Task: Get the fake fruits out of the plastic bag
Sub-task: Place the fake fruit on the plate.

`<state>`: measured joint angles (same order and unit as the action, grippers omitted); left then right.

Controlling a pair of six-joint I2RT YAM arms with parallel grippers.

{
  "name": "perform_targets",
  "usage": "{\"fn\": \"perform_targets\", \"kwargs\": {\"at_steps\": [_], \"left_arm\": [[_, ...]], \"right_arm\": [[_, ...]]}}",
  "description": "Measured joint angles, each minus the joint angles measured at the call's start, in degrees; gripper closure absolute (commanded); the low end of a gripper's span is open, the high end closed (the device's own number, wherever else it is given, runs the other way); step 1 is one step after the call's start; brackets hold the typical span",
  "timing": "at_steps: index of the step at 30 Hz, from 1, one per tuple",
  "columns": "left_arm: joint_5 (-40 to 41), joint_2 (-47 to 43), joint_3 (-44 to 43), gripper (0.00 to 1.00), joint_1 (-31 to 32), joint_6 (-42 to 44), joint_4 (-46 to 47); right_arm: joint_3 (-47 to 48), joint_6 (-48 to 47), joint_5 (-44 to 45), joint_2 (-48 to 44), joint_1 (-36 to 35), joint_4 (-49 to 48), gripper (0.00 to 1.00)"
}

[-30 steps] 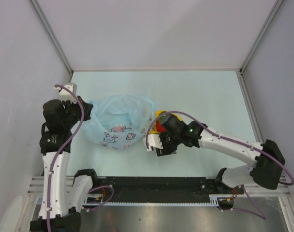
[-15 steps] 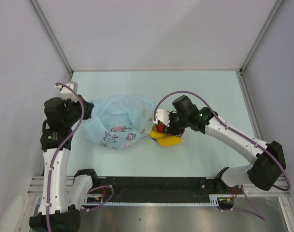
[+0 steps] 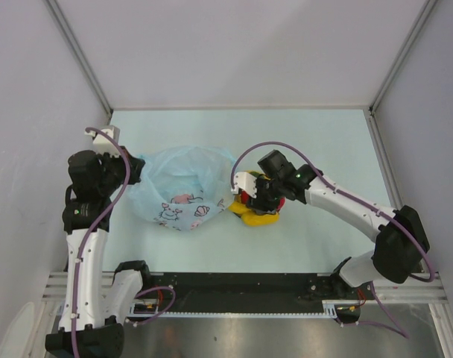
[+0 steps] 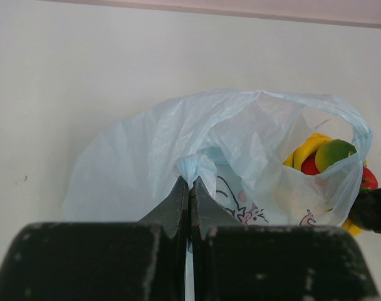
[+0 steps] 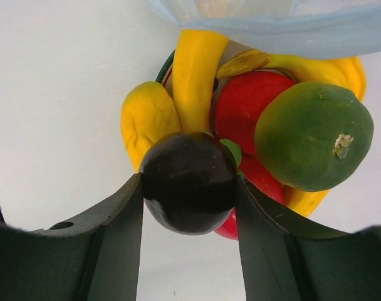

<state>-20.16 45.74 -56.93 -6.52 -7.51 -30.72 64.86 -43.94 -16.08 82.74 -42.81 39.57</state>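
The plastic bag (image 3: 183,188) lies crumpled on the table, light blue with cartoon prints, its mouth facing right. My left gripper (image 3: 134,177) is shut on a pinched fold of its left end (image 4: 192,168). The fake fruits (image 3: 258,212) sit bunched just outside the mouth. In the right wrist view they are several yellow ones (image 5: 194,72), some red ones (image 5: 250,103), a green round one (image 5: 313,135) and a dark purple-black one (image 5: 189,182). My right gripper (image 5: 189,188) is shut on the dark one, a finger pressing each side. The bag's edge (image 5: 272,28) hangs just beyond the bunch.
The pale table (image 3: 316,149) is walled by grey panels on the left, back and right. The arms' black base rail (image 3: 241,287) runs along the near edge. My right arm (image 3: 346,209) stretches across the right half of the table.
My right arm has swung from the near side of the fruit bunch to its far side, and the bunch now lies nearer, outside the bag's mouth. The left gripper has kept its hold.
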Motion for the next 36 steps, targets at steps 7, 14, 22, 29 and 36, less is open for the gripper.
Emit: {"fn": "perform_targets", "kwargs": {"at_steps": [7,14,22,29,36], "left_arm": [[0.0,0.0,0.0,0.99,0.0,0.0,0.0],[0.0,0.0,0.0,1.0,0.0,0.0,0.1],[0.0,0.0,0.0,1.0,0.0,0.0,0.1],[0.0,0.0,0.3,1.0,0.0,0.2,0.1],[0.4,-1.4,0.2,1.0,0.0,3.6,-5.2]], "right_arm": [[0.0,0.5,0.7,0.1,-0.2,-0.7,0.26],[-0.2,0.4,1.9,0.1,-1.0,-0.9,0.2],[-0.3,0.8,4.2,-4.4,-3.0,0.0,0.15],[-0.2,2.2,5.4,-9.7,-6.4,-0.9,0.16],[7.7,8.9,4.2,-4.9,-8.7,-9.2,0.37]]}}
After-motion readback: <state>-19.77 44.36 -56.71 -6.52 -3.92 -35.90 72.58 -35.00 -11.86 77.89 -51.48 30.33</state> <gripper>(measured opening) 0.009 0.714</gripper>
